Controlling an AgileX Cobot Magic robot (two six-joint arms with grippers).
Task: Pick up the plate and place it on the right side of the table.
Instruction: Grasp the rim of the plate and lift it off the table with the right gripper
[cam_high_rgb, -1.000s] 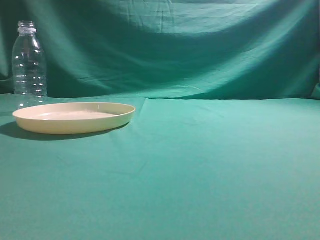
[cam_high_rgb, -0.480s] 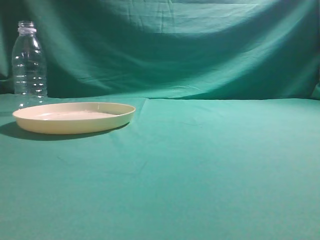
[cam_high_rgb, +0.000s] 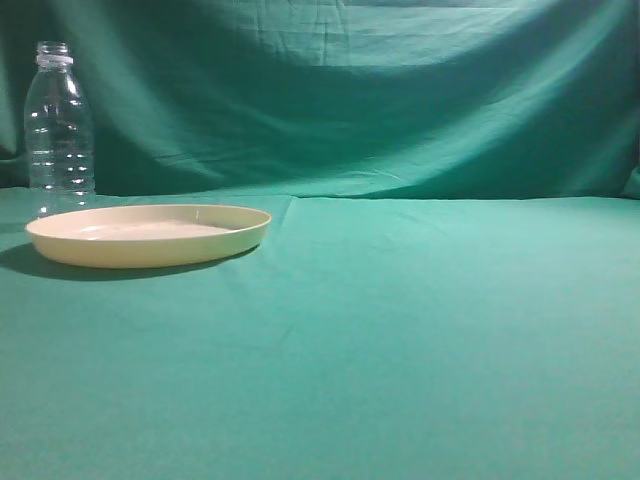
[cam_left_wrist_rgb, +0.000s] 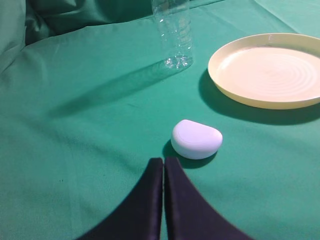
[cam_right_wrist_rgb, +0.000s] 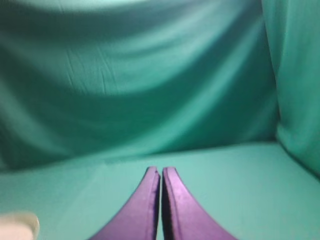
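Note:
The pale cream-yellow plate (cam_high_rgb: 148, 234) lies flat on the teal-green table (cam_high_rgb: 400, 330) at the left in the exterior view. It also shows at the upper right of the left wrist view (cam_left_wrist_rgb: 270, 70). My left gripper (cam_left_wrist_rgb: 163, 161) is shut and empty, low over the cloth, well short of the plate. My right gripper (cam_right_wrist_rgb: 160, 171) is shut and empty above bare cloth, facing the backdrop. A pale blurred edge (cam_right_wrist_rgb: 20, 222) sits at the lower left of the right wrist view. Neither gripper shows in the exterior view.
A clear empty bottle (cam_high_rgb: 58, 130) stands upright just behind the plate's left end; its lower part shows in the left wrist view (cam_left_wrist_rgb: 173, 35). A small white rounded object (cam_left_wrist_rgb: 196, 139) lies on the cloth just ahead of my left gripper. Green cloth backdrop (cam_high_rgb: 350, 100) behind.

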